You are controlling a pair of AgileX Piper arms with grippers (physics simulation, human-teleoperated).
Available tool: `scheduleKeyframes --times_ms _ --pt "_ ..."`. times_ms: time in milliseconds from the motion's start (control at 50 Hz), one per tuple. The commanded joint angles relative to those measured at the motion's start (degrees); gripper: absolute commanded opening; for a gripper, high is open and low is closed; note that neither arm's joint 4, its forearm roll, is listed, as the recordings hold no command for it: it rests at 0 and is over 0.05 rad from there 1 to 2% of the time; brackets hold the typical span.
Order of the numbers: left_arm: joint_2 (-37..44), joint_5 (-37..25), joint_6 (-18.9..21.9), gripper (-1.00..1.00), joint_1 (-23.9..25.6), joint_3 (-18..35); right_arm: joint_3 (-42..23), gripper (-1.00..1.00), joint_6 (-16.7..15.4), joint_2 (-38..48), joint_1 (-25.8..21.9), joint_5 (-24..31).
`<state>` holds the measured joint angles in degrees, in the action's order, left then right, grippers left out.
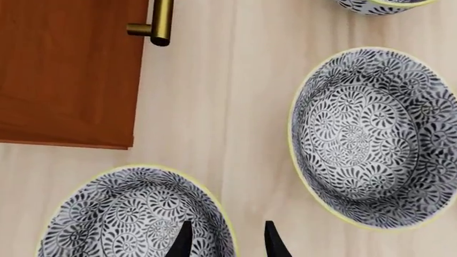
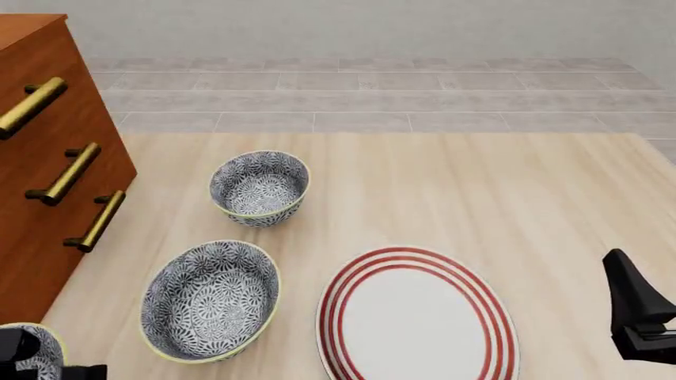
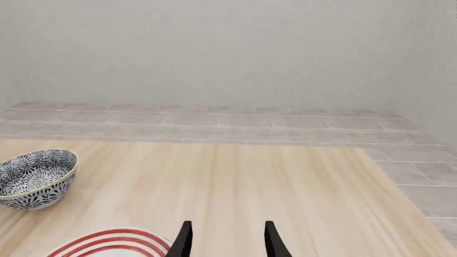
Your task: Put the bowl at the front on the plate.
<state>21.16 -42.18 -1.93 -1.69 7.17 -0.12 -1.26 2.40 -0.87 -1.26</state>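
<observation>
The bowl at the front is dark blue and white with a yellowish rim. In the front view the bowl shows only partly at the bottom left corner, behind my left arm. My left gripper is open and straddles the bowl's rim, one fingertip over the inside and the other outside. The white plate with red rings lies at front centre, to the right of the bowls. My right gripper hangs open and empty near the plate's right side.
Two look-alike bowls stand further back: the middle one just left of the plate, and the far one. A brown drawer cabinet with brass handles borders the left side.
</observation>
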Motion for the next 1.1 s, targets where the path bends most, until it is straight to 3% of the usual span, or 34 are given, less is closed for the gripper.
scheduleKeyframes --times_ms 20,480,500,600,660,860,1100 --pt "1.78 2.6 -0.59 1.0 -0.38 -1.93 0.08 1.0 -0.06 -0.29 0.02 0.23" --pt "5.1 7.34 -1.44 1.0 -0.44 -4.87 0.03 1.0 0.14 -0.1 0.2 0.01" --pt "5.71 7.94 -0.87 -1.0 -1.06 -5.05 0.03 1.0 0.14 -0.17 0.22 0.06" --pt "6.23 8.6 1.15 -1.0 -2.28 -5.4 -0.03 1.0 0.16 -0.03 0.33 -0.04" --pt "8.04 11.0 3.88 -1.0 -5.59 -5.95 -0.05 1.0 0.17 -0.03 0.35 -0.02" --pt "8.0 11.15 5.0 -1.0 -7.81 -5.58 0.05 1.0 0.13 -0.36 0.46 0.2" --pt "-2.14 -3.72 0.74 -1.0 -3.63 8.06 0.04 1.0 0.09 -0.53 0.59 0.34"
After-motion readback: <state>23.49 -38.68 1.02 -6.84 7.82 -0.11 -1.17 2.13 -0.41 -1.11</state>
